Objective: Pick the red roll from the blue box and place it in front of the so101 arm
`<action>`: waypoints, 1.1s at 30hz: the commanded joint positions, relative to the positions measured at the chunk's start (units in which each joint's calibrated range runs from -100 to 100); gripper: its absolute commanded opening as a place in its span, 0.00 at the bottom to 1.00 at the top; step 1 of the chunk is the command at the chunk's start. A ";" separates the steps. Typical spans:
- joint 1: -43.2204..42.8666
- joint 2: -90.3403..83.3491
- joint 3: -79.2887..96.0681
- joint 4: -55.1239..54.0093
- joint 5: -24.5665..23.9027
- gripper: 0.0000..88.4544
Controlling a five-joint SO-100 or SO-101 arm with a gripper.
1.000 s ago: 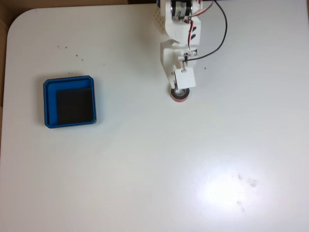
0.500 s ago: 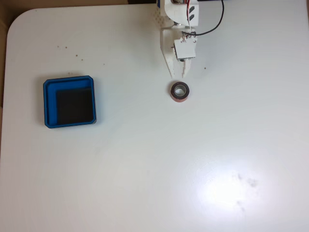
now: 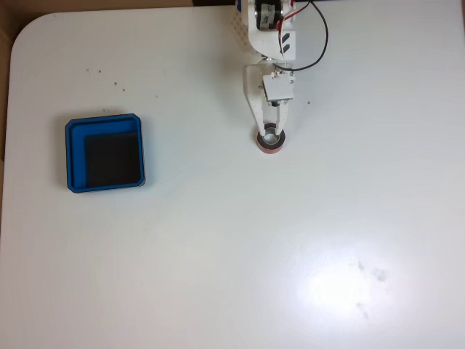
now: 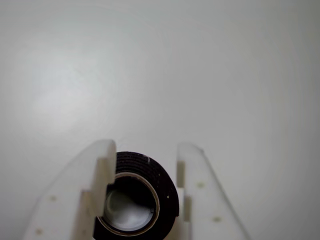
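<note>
Red roll point(image 3: 270, 142) sits between my claw's point(image 4: 145, 165) narrowly parted fingers, left one touching, right one just beside; blue box point(image 3: 104, 153) lies well apart on the table point(image 3: 232, 254).

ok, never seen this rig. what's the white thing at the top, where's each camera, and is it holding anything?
The white thing is a small jointed robot arm with black motors and red and black wires. It ends in a two-finger gripper.

The fixed view looks straight down on a white table. The wrist view comes from a camera riding on the gripper, so its two pale fingers rise from the bottom edge.

On the table, at the left of the fixed view, sits a shallow blue box with a black floor and nothing in it. Just below the arm lies the red roll, a small tape-like ring; it looks dark in the wrist view.

The fingers sit on either side of the roll. One seems to touch it, the other shows a narrow gap, so I cannot say it is gripped.
</note>
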 commanded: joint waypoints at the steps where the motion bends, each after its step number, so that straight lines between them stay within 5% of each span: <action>1: -0.22 -3.07 1.08 -1.49 -0.01 0.13; 33: 0.07 -2.98 0.99 -0.83 0.25 0.01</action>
